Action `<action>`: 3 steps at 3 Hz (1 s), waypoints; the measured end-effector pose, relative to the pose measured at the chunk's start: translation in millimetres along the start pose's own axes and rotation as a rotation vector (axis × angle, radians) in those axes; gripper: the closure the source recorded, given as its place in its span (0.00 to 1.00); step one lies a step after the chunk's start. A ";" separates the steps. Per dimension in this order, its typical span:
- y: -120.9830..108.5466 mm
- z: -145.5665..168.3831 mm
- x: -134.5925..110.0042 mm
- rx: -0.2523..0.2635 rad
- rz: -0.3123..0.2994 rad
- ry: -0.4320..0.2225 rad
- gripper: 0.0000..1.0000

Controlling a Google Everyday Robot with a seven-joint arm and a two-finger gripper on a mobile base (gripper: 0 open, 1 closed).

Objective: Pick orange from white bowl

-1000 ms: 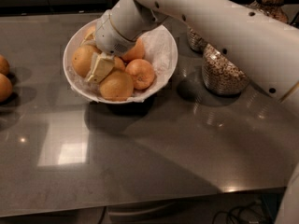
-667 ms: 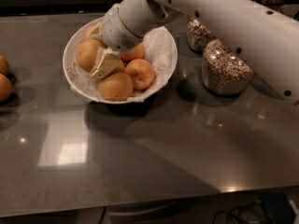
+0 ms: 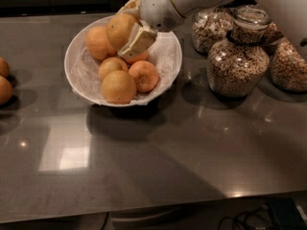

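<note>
The white bowl with crumpled paper lining stands at the back left of the grey table and holds several orange fruits. My gripper comes in from the upper right on a white arm. It is shut on a large yellowish orange, which it holds over the far side of the bowl, above the other fruits. One cream finger lies across the orange's right side. The other finger shows behind it.
Several glass jars of grains stand at the back right, the nearest close to the bowl. Two more fruits lie at the left edge. The table's front edge runs along the bottom.
My gripper was down among the fruits in the bowl. It has risen and drawn back with the large orange between its fingers.
</note>
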State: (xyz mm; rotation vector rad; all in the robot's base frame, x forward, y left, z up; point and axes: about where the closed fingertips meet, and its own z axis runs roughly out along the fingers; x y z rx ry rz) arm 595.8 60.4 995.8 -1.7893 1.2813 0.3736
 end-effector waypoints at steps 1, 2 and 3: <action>-1.5 -41.1 1.1 0.043 0.008 0.016 1.00; 8.9 -67.9 4.1 0.063 0.021 0.050 1.00; 8.9 -67.9 4.1 0.063 0.021 0.050 1.00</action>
